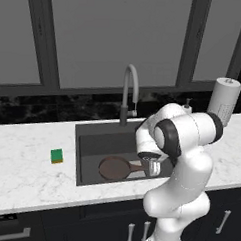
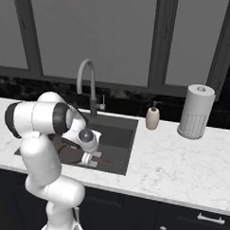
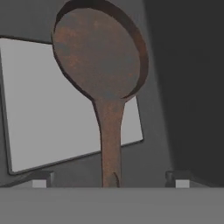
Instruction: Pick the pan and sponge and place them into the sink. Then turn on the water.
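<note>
Nearest the robot, the gripper (image 3: 111, 180) hangs low over the front of the sink (image 1: 89, 136) with its jaws spread wide, one fingertip on each side of the pan's handle end and neither touching it. The pan (image 3: 101, 57) lies flat on the sink's bottom, partly over the light grey patch (image 3: 48, 109), its handle pointing toward the gripper. Left of the sink the green sponge (image 1: 56, 155) sits alone on the marble counter (image 1: 25, 152), and behind the sink stands the faucet (image 1: 129, 90), with a soap bottle (image 2: 153, 116) and a paper towel roll (image 2: 196, 111) to the sink's right.
</note>
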Motion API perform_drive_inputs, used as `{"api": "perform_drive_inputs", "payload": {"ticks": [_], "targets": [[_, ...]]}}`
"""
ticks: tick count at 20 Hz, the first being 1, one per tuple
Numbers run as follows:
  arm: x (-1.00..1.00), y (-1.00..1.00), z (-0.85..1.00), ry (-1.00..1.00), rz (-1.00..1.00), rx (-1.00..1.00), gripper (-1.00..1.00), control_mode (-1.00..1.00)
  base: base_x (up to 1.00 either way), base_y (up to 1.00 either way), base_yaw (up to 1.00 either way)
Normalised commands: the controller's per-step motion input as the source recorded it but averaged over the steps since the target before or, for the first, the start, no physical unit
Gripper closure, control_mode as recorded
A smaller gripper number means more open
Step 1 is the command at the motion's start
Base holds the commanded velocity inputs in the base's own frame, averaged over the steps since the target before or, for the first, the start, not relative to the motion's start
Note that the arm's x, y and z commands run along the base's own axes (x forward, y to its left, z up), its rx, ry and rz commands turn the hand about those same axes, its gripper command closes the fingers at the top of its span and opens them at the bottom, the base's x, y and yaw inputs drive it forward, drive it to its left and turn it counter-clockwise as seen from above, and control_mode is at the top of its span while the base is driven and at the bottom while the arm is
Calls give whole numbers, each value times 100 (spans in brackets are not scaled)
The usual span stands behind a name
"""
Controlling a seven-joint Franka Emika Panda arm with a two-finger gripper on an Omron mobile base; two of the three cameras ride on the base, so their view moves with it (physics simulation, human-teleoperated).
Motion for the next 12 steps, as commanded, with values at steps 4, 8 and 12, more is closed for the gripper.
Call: {"api": "perform_drive_inputs", "payload": {"ticks": [4, 8, 12], "targets": [[-1, -4, 100, -7, 0, 0, -100, -100, 0, 0, 0], [-2, -10, 100, -2, 0, 0, -100, -100, 0, 0, 0], [-9, -16, 100, 0, 0, 0, -100, -100, 0, 0, 0]]}}
